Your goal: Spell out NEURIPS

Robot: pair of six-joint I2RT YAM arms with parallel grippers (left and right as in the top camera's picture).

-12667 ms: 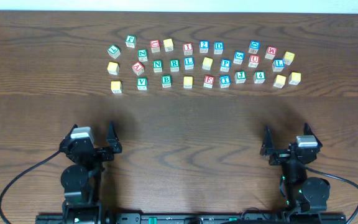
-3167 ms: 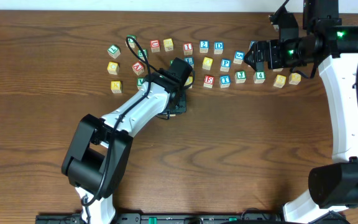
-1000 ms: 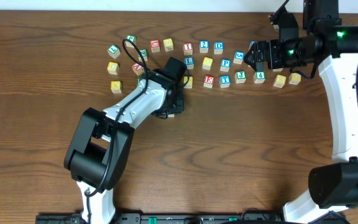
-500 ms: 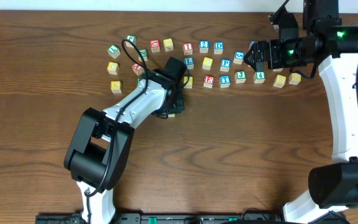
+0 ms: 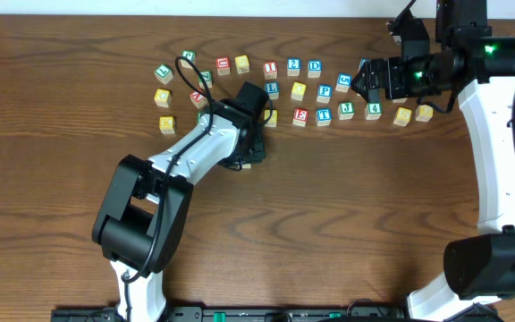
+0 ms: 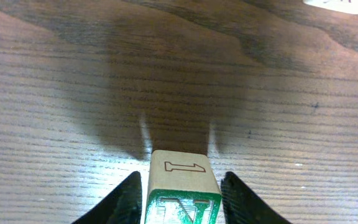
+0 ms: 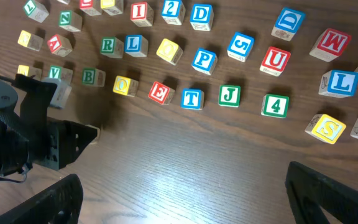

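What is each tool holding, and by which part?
Left tool brackets the green N cube at its two side faces; whether it grips cannot be told. Right tool is open, holding nothing.

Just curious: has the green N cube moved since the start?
Yes. The green N cube moved from beside the green R toward the left arm's base.

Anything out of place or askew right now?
Nothing damaged. The green L cube and red W cube sit twisted in their rows; the green N cube, in the left tool, is apart from them.
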